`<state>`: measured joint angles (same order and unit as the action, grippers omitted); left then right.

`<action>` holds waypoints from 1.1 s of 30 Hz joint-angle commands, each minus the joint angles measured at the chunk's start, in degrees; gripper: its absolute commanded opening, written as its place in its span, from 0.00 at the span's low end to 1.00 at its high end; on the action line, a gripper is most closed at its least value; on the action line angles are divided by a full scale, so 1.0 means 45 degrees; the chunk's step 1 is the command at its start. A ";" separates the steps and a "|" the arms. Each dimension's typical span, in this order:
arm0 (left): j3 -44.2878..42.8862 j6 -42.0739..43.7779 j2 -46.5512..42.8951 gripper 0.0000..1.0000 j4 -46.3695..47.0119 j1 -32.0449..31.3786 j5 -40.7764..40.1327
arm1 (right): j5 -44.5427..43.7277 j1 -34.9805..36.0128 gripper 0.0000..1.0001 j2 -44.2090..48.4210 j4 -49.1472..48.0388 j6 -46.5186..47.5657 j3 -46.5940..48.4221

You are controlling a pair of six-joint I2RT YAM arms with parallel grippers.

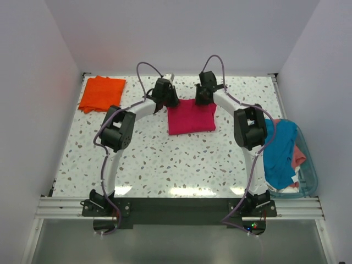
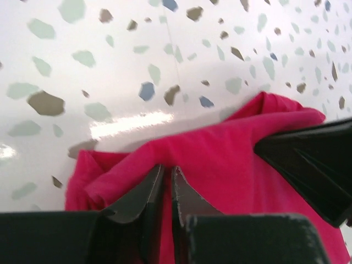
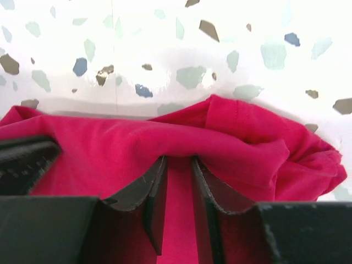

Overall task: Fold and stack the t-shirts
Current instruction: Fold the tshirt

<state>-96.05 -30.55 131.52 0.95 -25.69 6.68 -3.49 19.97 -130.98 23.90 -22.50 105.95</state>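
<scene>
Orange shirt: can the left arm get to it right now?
Probably, once freed: the orange shirt lies far left with nothing between, but the left gripper is shut on the red shirt.

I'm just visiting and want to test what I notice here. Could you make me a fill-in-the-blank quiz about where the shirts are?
1. The folded shirt in the table's far left corner is ___.
2. The left gripper and right gripper are both at the middle shirt, which is ___.
3. The teal-blue shirt hangs over the rim of the clear ___.
Missing words: orange; magenta-red; tub.
</scene>
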 commanded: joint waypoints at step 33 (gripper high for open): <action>0.2546 -0.0536 -0.5143 0.84 -0.0914 0.1823 -0.0449 | 0.4152 -0.1097 0.41 0.0199 -0.0389 -0.0858 -0.2078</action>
<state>-90.21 -34.68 115.57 -2.28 -17.63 5.32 12.47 14.35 -131.26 17.89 -26.15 100.73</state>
